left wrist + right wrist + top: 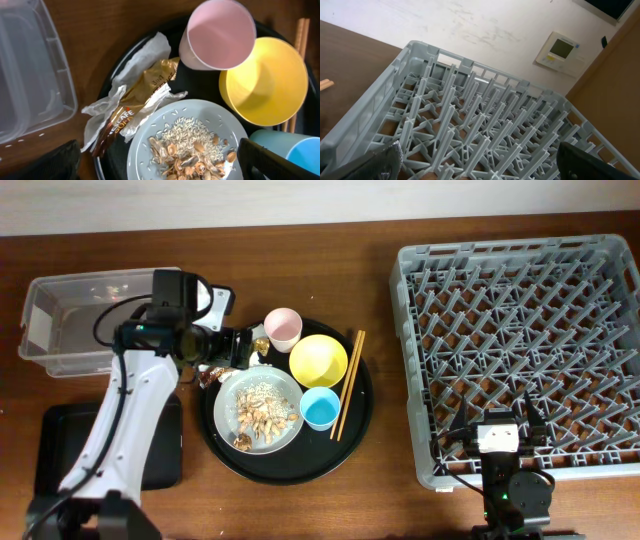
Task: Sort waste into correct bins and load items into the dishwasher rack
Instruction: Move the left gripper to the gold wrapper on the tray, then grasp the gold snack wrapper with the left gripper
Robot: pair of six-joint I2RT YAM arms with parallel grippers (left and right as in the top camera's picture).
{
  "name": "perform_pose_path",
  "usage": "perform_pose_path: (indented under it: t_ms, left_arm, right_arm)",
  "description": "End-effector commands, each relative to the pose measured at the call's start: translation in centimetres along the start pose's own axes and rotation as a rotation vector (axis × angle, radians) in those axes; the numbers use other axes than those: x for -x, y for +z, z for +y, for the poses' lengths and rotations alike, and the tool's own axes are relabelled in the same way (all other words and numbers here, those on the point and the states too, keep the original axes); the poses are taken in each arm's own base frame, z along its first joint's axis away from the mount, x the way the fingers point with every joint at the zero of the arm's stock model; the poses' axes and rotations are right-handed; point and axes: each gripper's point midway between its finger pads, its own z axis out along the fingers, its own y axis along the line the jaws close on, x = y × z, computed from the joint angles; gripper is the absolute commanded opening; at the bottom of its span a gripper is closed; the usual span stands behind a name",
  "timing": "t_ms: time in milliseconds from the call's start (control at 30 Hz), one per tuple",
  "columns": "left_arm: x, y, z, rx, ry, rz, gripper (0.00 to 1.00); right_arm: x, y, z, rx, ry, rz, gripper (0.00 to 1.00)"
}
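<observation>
While dishwasher rack [515, 350] and clear tub [75, 320] hold nothing, wrappers [132, 107], scraps [262, 412], plate [224, 398], pink cup [282, 328], blue cup [320, 408], bowl [318, 360] and chopsticks [348, 385] crowd round tray [362, 380]: judged unstarted. Left gripper [160, 162]: spread, empty, above wrappers. Right gripper [480, 160]: spread, empty, over rack.

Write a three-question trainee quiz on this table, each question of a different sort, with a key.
1. True or false: the dishwasher rack holds no dishes.
2. What lies on the grey plate? A) food scraps B) chopsticks C) light-blue cup
3. Which cup stands nearest the wrappers?

Key: 1 true; 2 A; 3 the pink cup.
</observation>
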Motion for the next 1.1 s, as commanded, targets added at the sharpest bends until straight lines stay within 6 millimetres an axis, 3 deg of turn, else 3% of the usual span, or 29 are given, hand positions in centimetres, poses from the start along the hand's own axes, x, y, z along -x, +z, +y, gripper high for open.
perform_pose_path:
  t_ms: [0,33,133,233,300,767,867,933,1067]
  left_arm:
    - [-0.5,2.5,0.3,0.067,0.043,0.068,0.81]
    - [-0.6,3.4,-0.3,0.074,0.096,0.086,0.68]
    - [-0.6,5.9,0.3,0.251,0.187,0.129,0.61]
    - [-1.7,8.7,0.3,0.245,0.198,0.186,0.59]
    - [-1.9,9.8,0.9,0.275,0.204,0.2,0.52]
    - [-2.0,12.6,1.8,0.306,0.278,0.217,0.48]
    - [-2.0,12.6,1.8,0.306,0.277,0.217,0.41]
    - [-2.0,12.6,1.8,0.306,0.277,0.217,0.29]
    - [-1.8,12.5,1.8,0.307,0.277,0.214,0.28]
  right_arm:
    - [-0.4,0.0,-0.2,-0.013,0.003,0.011,0.99]
    - [-0.4,0.0,-0.2,-0.013,0.004,0.011,0.99]
    - [-0.4,0.0,-0.2,-0.013,0.004,0.011,0.99]
    - [-0.4,0.0,-0.2,-0.013,0.003,0.011,0.99]
    - [-0.4,0.0,-0.2,-0.013,0.004,0.011,0.99]
    - [-0.4,0.0,-0.2,-0.013,0.004,0.011,0.99]
    - [-0.4,0.0,-0.2,-0.014,0.003,0.011,0.99]
    - [-0.4,0.0,-0.2,-0.013,0.003,0.011,0.99]
    - [-0.4,0.0,-0.2,-0.013,0.003,0.011,0.99]
